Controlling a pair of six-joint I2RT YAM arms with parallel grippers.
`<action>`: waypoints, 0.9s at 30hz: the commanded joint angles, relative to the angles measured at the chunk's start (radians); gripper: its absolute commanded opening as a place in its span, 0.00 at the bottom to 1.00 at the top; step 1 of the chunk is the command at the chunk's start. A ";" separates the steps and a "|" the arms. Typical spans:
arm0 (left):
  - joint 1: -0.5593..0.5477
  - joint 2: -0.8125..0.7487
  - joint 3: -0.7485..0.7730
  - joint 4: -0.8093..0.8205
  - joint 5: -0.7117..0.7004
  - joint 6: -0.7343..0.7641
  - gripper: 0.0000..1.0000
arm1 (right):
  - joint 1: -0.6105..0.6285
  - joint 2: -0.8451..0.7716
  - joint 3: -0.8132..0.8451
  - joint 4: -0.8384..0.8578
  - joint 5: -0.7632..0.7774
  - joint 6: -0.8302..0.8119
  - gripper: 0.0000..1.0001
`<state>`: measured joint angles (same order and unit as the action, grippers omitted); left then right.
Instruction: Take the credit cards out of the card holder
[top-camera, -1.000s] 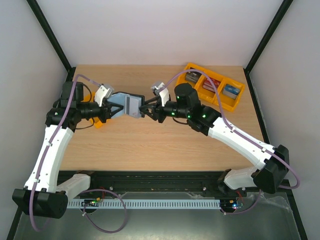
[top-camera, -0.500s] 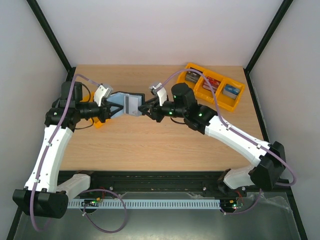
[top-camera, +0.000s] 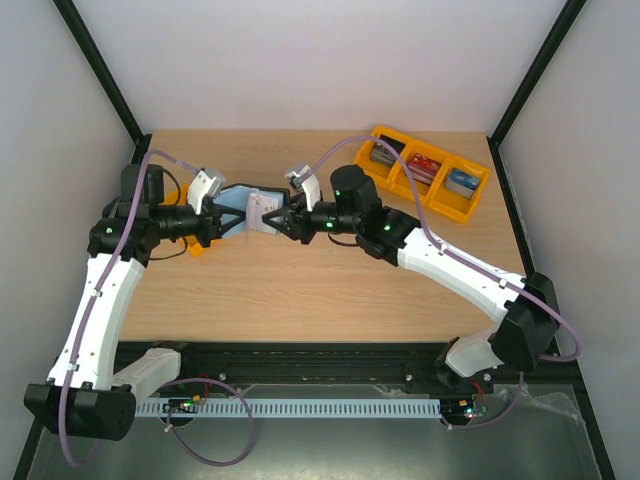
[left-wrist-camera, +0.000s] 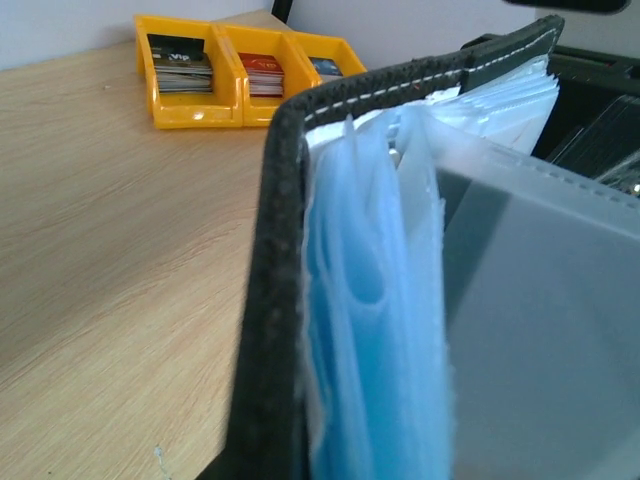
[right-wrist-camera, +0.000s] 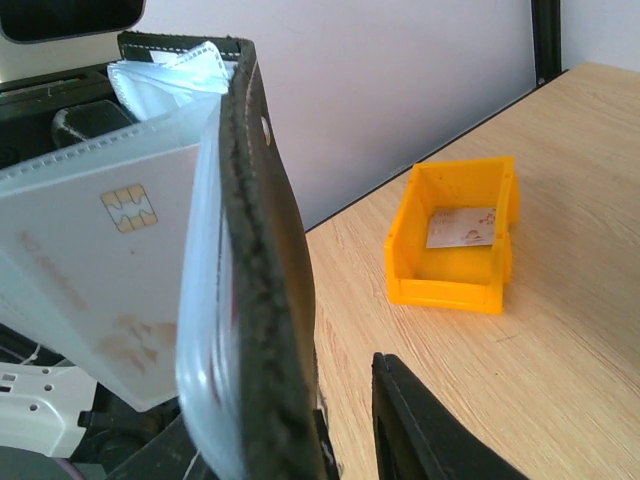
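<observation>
The black card holder (top-camera: 243, 203) hangs open above the table's left middle, with its blue and clear pockets fanned out. My left gripper (top-camera: 216, 223) is shut on its left end; the holder (left-wrist-camera: 270, 300) fills the left wrist view and hides the fingers. A pale credit card (top-camera: 263, 209) with red marks lies in a clear pocket, and its chip shows in the right wrist view (right-wrist-camera: 105, 270). My right gripper (top-camera: 283, 222) is at the holder's right edge. Its jaws stand apart with that edge between them (right-wrist-camera: 352, 405). Another pale card (right-wrist-camera: 462, 227) lies in a small yellow bin (right-wrist-camera: 455, 285).
The small yellow bin (top-camera: 196, 246) sits under my left wrist on the table's left side. A yellow tray with three bins (top-camera: 425, 178) holding thick stacks of dark, red and blue cards stands at the back right, and it also shows in the left wrist view (left-wrist-camera: 240, 75).
My right arm has moved left up to the holder. A pale card with red marks now shows on the holder's top face. The left arm has hardly moved.
</observation>
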<state>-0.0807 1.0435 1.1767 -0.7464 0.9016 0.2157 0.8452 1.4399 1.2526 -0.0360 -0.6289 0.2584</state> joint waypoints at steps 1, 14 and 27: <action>-0.001 -0.019 -0.011 0.023 0.043 -0.012 0.02 | 0.013 0.019 0.039 0.055 -0.006 0.022 0.31; 0.018 -0.028 -0.028 0.051 0.008 -0.043 0.44 | 0.030 0.066 0.097 0.042 0.083 0.103 0.02; 0.020 -0.019 -0.029 0.074 -0.044 -0.056 0.99 | 0.072 0.120 0.249 -0.240 0.395 0.114 0.02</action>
<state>-0.0666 1.0271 1.1488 -0.6987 0.8528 0.1783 0.8932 1.5459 1.4494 -0.2111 -0.3080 0.3836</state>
